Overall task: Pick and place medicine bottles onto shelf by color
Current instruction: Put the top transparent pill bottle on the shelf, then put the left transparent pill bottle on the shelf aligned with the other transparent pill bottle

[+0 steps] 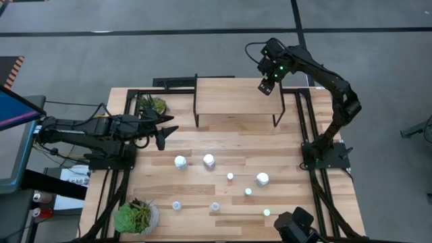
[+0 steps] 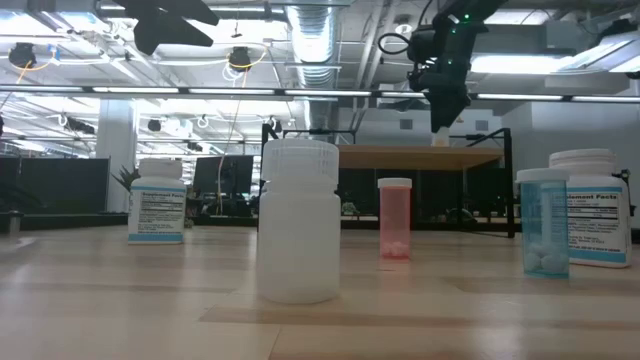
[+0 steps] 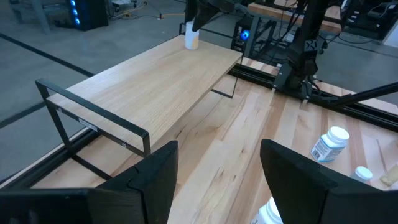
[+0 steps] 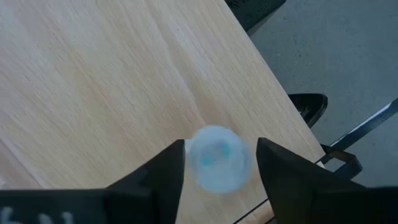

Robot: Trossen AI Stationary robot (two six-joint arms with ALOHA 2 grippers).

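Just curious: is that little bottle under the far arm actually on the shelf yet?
Yes. The bottle stands upright on the shelf near its corner, between the right gripper's spread fingers.

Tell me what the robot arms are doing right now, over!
Right gripper above shelf corner, fingers open around a pale-blue bottle standing there. Left gripper open, empty, waiting near table's left side. Eight bottles left on table. Nothing blocking.

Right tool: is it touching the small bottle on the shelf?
Cannot tell. In the right wrist view the right tool straddles the small bottle on the shelf; no clear gap or contact shows.
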